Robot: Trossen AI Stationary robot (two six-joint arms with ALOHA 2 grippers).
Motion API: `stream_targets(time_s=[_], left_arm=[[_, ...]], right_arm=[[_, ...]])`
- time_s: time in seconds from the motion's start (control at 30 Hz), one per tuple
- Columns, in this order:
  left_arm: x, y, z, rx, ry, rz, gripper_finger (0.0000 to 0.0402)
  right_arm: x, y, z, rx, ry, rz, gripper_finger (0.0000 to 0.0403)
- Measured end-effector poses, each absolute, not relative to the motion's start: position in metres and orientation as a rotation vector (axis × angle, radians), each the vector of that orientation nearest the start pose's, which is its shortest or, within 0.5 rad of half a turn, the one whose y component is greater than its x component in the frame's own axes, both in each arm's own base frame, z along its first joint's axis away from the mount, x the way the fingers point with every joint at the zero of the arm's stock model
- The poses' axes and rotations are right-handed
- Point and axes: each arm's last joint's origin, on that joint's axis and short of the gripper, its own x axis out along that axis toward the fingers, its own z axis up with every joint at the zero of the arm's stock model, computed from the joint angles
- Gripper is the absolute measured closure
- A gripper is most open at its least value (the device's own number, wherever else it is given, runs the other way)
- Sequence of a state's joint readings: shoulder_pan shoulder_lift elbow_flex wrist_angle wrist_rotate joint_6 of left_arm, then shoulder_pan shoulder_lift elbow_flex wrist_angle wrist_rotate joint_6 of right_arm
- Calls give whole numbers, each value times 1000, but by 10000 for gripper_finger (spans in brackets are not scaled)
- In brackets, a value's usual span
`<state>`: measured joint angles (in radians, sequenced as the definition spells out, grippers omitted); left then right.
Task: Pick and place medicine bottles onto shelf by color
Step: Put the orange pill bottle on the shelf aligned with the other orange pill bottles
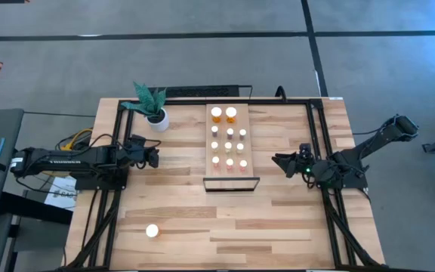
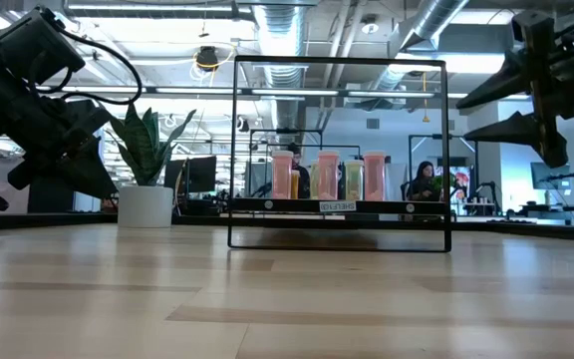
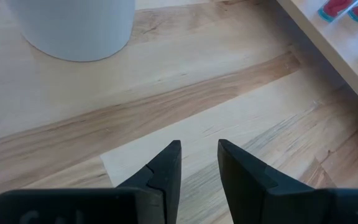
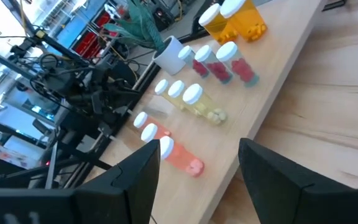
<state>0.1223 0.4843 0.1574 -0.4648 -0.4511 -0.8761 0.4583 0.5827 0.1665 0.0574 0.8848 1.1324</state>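
The light-wood shelf lies in the middle of the table, with its black frame at the near end. Several medicine bottles stand on it in rows: two large orange ones at the far end, then red, yellow and pale pink ones. One bottle stands alone on the table near the front left. My left gripper is mostly closed and empty, left of the shelf, above bare table. My right gripper is open and empty, right of the shelf, raised above the table.
A white pot with a green plant stands at the far left of the table, just beyond my left gripper; it also shows in the left wrist view. Black frame rails run along the table's sides and far edge. People sit in the room behind the table.
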Motion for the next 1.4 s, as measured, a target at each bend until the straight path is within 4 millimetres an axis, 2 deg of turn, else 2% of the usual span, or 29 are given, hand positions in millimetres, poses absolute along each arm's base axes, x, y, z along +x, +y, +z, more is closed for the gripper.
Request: stream_targets(time_s=[0.63, 0.87, 1.4], left_arm=[[101, 25, 138, -671, 496, 845, 310], [100, 27, 139, -534, 500, 882, 310], [101, 27, 140, -468, 532, 844, 310]], right_arm=[[125, 37, 174, 884, 14, -523, 163], [125, 37, 174, 884, 14, -523, 163], [125, 37, 174, 885, 14, -523, 163]])
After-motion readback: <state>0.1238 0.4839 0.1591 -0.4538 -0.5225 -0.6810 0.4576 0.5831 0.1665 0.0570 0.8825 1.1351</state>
